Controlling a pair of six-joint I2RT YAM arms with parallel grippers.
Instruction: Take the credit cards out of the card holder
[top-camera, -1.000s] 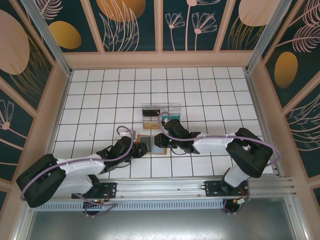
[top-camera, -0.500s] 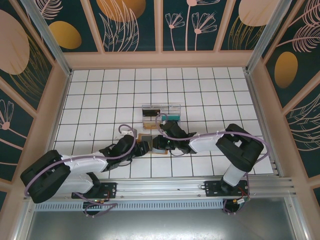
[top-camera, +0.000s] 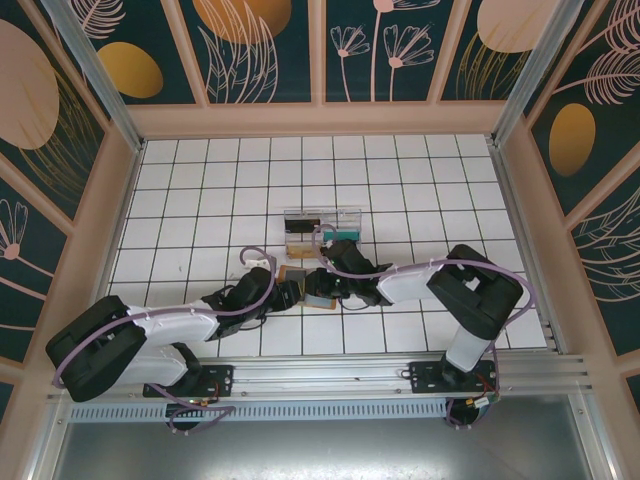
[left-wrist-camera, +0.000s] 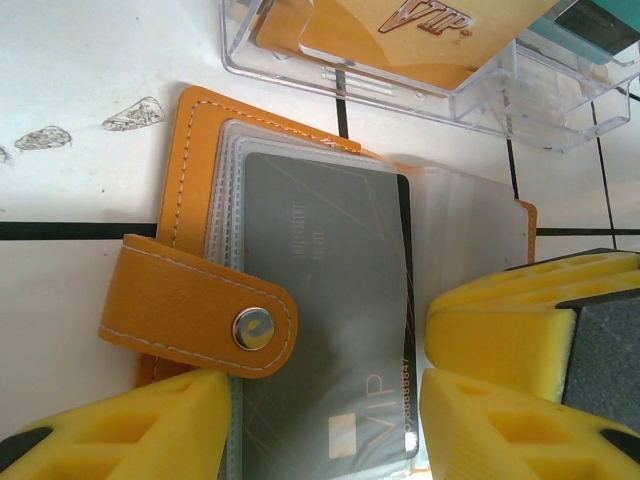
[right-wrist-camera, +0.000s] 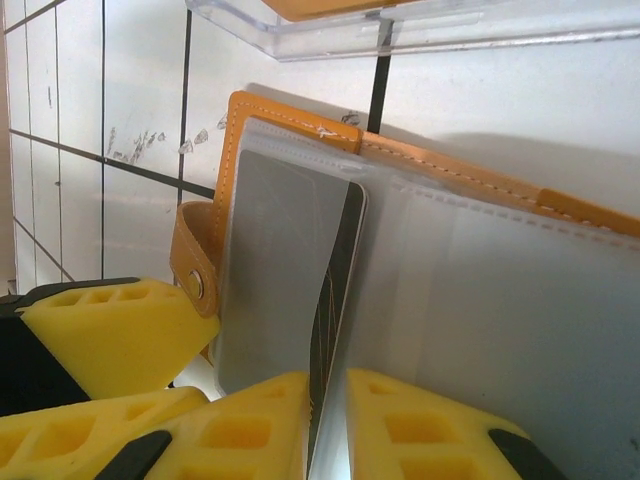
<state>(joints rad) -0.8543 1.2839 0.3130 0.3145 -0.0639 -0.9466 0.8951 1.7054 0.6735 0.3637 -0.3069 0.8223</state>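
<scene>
1. Yellow foam fingers (left-wrist-camera: 130, 430) of the left gripper (left-wrist-camera: 325, 425) stand spread wide at the near end of the holder (left-wrist-camera: 190, 160). The holder lies straight ahead of them, and its grey card (left-wrist-camera: 320, 300) reaches in between the two tips.
2. Unfolded and flat on the white tiled table (top-camera: 200, 200), the orange holder sits about mid-width, a little way out from the near edge.
3. Its snap strap (left-wrist-camera: 190, 305) folds over the left side of the card, just beside the left gripper's left finger.
4. That card is tucked in a clear sleeve (left-wrist-camera: 460, 230), with "VIP" lettered near its near end. More clear sleeve lies bare to its right.
5. Set low on the right, the right gripper (right-wrist-camera: 325, 425) has its fingers (right-wrist-camera: 430, 430) pinched to a narrow slit, and the card's dark edge runs down into that slit.
6. Just past the holder's far edge, with a strip of tile between, stands a clear tray (left-wrist-camera: 540, 100). It holds an orange card (left-wrist-camera: 400, 30) marked "VIP" and a teal card (left-wrist-camera: 590, 30).
</scene>
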